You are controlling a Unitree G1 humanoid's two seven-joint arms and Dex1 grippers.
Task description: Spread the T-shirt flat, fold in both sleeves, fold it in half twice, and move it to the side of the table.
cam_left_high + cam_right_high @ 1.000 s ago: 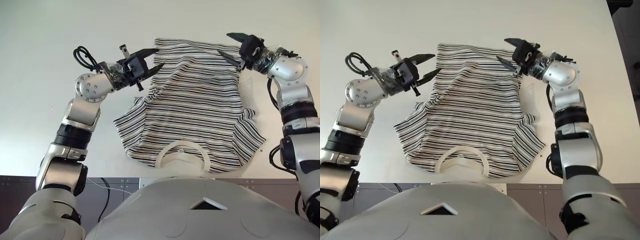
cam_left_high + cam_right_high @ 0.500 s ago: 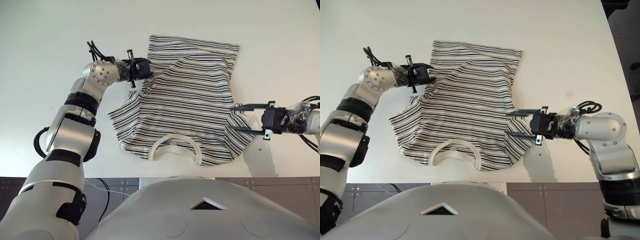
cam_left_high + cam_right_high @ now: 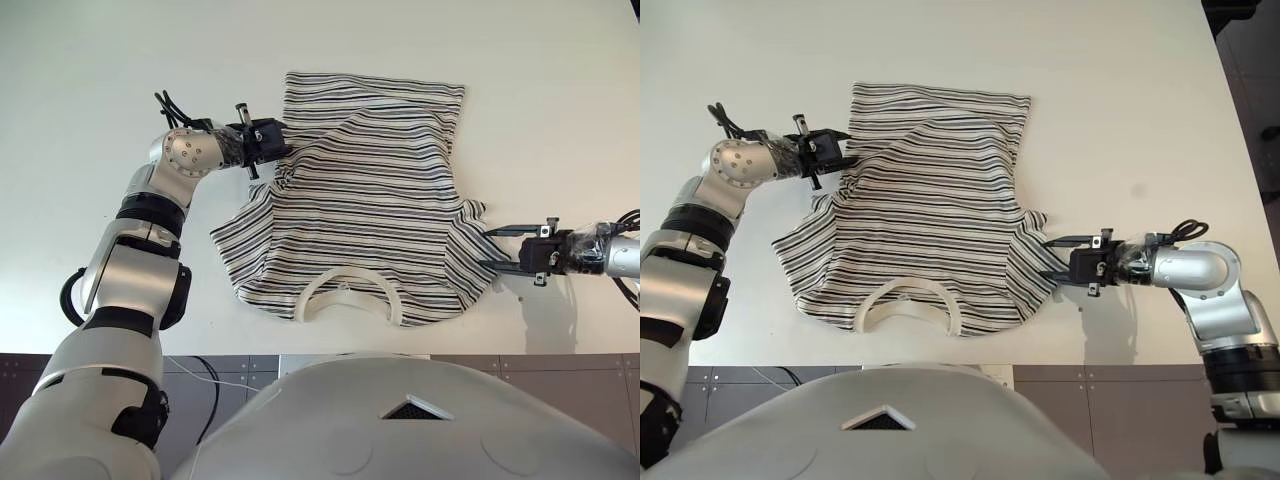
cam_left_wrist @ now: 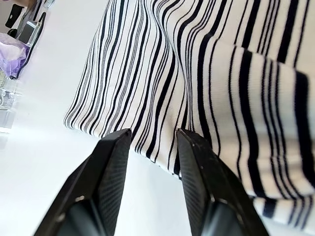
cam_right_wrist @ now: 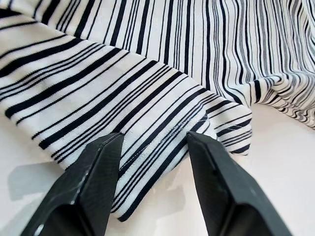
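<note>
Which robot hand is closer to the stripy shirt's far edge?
Left. The left gripper is beside the shirt near its far edge; the right gripper is by the near sleeve.

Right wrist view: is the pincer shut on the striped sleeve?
No, the right pincer stands open, with the hem of the T-shirt sleeve in its gap.

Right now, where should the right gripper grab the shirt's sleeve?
Probably the hemmed end of the sleeve, coming in low from the robot's right. It sticks out sideways, flat on the table, and the open right gripper faces that edge.
</note>
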